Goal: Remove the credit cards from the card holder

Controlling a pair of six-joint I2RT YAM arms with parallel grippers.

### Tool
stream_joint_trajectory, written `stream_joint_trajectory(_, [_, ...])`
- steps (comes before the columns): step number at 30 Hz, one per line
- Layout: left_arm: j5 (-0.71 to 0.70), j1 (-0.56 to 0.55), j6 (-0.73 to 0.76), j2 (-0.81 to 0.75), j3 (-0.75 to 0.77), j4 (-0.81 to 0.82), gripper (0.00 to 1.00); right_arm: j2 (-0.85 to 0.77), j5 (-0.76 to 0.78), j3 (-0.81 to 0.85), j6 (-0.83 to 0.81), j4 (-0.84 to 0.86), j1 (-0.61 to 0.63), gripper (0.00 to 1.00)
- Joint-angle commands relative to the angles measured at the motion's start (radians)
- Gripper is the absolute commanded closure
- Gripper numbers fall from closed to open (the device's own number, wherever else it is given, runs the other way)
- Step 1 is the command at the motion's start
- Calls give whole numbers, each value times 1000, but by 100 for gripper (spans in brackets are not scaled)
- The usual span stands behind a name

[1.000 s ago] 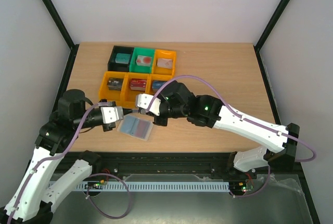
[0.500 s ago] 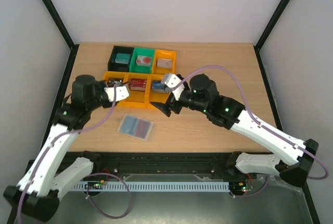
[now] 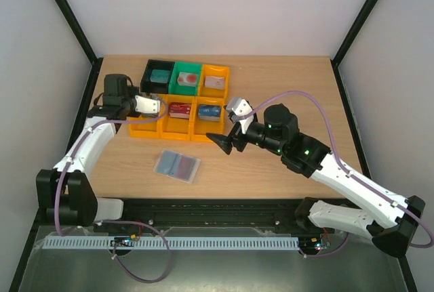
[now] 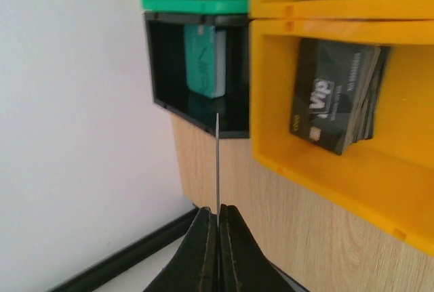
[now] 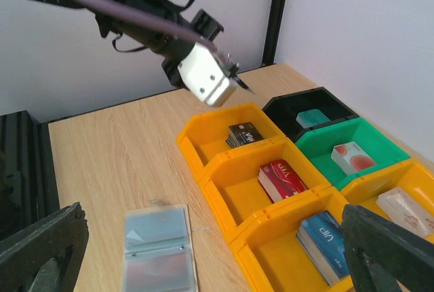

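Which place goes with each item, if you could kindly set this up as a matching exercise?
Items:
1. teal card
2. black cards
3. white-and-red card
4. card holder

Places:
A. green bin
B. table
C. black bin
D. orange bin

Pairs: 1-C, 2-D, 3-A, 4-B.

"Vip" printed on black card stack (image 4: 336, 95), in orange bin (image 4: 352, 170).
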Motion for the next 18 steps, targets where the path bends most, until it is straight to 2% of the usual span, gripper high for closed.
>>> stream_joint_trajectory(1, [45, 0, 158, 28, -81, 87, 98, -36, 2, -4, 25, -1, -5, 1])
stream_joint_trajectory(8, [104, 41, 154, 178, -67, 105, 98, -115, 54, -72, 4, 50, -5, 1])
stream_joint_trajectory(18, [130, 37, 140, 296, -79, 253, 98, -71, 41, -12, -119, -2, -4, 1])
